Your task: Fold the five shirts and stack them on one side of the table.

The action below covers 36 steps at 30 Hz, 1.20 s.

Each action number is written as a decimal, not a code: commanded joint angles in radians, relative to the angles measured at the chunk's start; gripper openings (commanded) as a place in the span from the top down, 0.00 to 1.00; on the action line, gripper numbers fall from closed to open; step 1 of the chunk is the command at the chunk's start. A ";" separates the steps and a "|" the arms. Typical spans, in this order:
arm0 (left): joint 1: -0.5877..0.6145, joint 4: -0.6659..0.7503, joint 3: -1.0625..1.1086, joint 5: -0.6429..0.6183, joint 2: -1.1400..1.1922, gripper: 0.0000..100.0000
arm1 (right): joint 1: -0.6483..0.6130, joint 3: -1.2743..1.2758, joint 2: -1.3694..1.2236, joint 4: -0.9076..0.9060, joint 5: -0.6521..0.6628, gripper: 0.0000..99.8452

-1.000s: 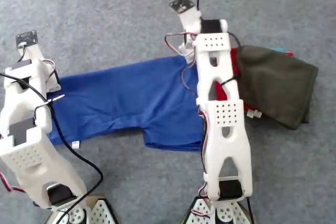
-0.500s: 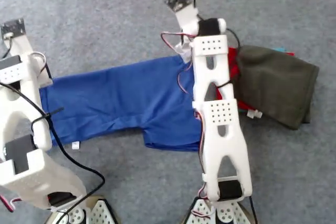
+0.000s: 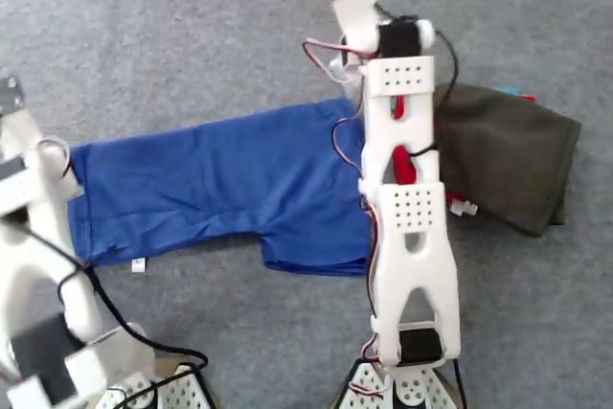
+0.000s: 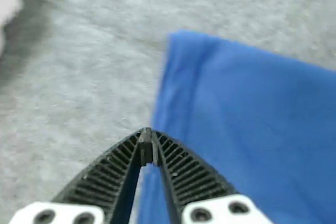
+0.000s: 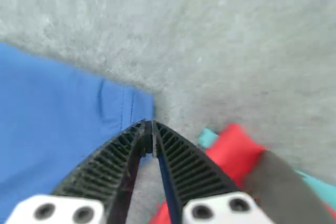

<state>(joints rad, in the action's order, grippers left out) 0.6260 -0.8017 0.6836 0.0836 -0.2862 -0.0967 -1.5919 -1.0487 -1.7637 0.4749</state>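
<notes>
A blue shirt [image 3: 230, 184] lies flat across the middle of the grey table, its long side running left to right. My left gripper [image 4: 147, 148] is shut with nothing in it, hanging just above the blue shirt's [image 4: 252, 129] left edge. My right gripper [image 5: 148, 135] is also shut and holds nothing, over the far right corner of the blue shirt [image 5: 52, 114]. At the right is a pile: an olive shirt [image 3: 503, 155] on top of a red shirt [image 5: 231, 145] and a teal one [image 5: 207, 137].
The right arm [image 3: 397, 141] stretches over the gap between the blue shirt and the pile. The left arm [image 3: 29, 208] stands at the table's left edge. Bare grey felt [image 3: 192, 45] runs along the far side and the front.
The left arm has pulled back off the blue shirt toward the left edge, uncovering its left end. The right arm's wrist has risen higher above the table.
</notes>
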 commanded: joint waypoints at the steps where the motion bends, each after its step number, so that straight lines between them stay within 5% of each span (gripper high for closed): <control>1: 0.045 0.138 0.119 0.028 -0.063 0.97 | 0.014 0.134 0.259 -0.008 0.008 0.99; 9: 0.047 0.296 0.113 0.021 0.118 0.97 | -0.028 0.963 0.817 -0.002 0.287 0.99; 18: 0.082 0.187 -0.050 -0.026 0.278 0.97 | -0.117 1.698 1.354 0.055 0.519 0.99; 23: 0.082 0.189 -0.050 -0.026 0.281 0.97 | -0.249 2.060 1.615 0.115 0.534 0.96; 27: 0.082 0.192 -0.050 -0.026 0.281 0.97 | -0.324 2.310 1.765 0.252 0.528 0.80; 36: 0.081 0.193 -0.051 -0.054 0.282 0.97 | -0.446 2.500 1.672 0.430 0.497 0.75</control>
<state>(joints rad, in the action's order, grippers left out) 0.6997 -0.6099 0.6805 0.0575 0.0008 -0.5109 0.8968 0.6575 -1.3878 0.9858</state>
